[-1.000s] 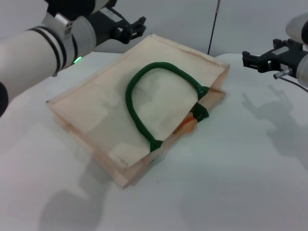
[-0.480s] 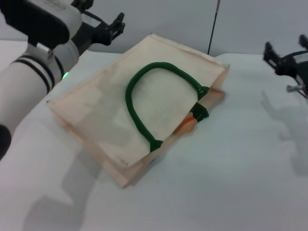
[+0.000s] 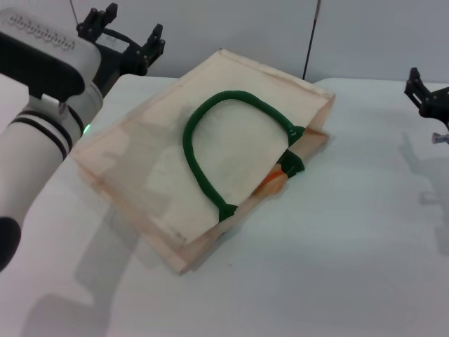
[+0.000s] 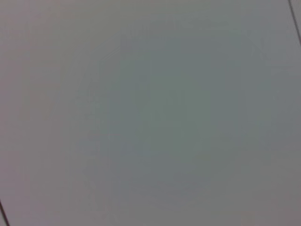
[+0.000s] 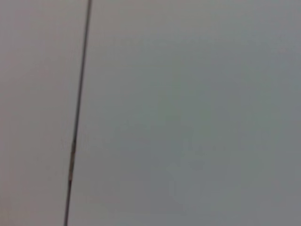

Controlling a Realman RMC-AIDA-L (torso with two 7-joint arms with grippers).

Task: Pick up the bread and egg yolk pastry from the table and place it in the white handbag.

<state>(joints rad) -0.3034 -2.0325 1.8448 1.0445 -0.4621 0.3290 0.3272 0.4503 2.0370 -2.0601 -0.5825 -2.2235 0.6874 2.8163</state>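
Observation:
The white handbag (image 3: 175,161) lies flat in the middle of the table, its dark green rope handle (image 3: 203,140) on top and its mouth facing right. A small orange and tan bit of the bread (image 3: 272,184) shows inside the mouth. The egg yolk pastry is hidden. My left gripper (image 3: 130,29) is open and empty, raised beyond the bag's far left corner. My right gripper (image 3: 423,93) is at the right edge of the head view, well away from the bag, holding nothing I can see. Both wrist views show a grey wall.
The white table (image 3: 351,246) spreads around the bag. A thin dark cable (image 3: 311,42) hangs against the grey wall behind the bag's far corner, and it also shows in the right wrist view (image 5: 77,113).
My left arm has swung left and back, away from the bag. My right gripper has moved right, to the edge of the head view. The bag has not moved.

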